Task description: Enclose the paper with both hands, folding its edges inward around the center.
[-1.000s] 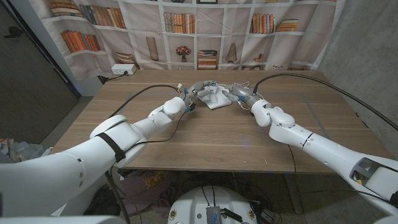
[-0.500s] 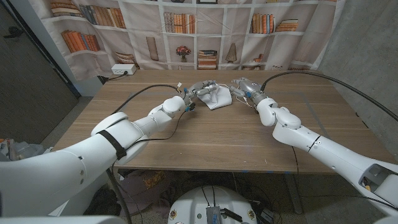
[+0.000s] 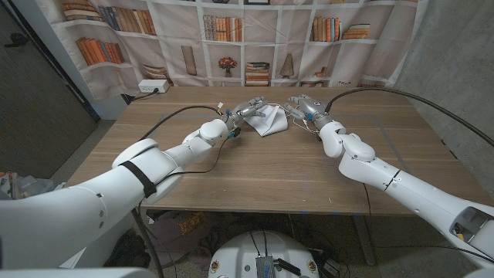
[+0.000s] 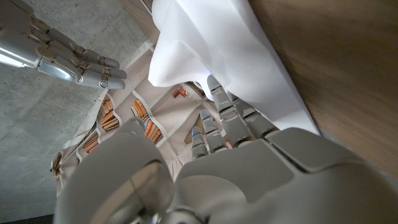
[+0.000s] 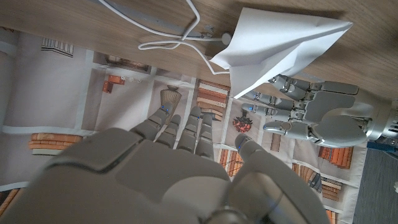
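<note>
Right robot hand [image 3: 302, 107] pulled back off paper [image 3: 268, 121]; left robot hand [image 3: 248, 113] touching it.

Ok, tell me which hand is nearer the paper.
Left. The left hand touches the paper at its edge; the right hand sits just off the opposite side, a small gap showing.

Even, soft indoor light falls from above on the head view, bright on the table [image 3: 255, 166] with only faint shadows, while the wall toward nine o'clock stays dim; straight lines bow outward at the edges, as with a wide lens. In the left wrist view the left hand [image 4: 236, 168] is large and soft-focused at six o'clock, and the paper [image 4: 217, 56] glares nearly blank white toward twelve. In the right wrist view the right hand [image 5: 180, 168] blurs at six o'clock, the paper sharp.
</note>
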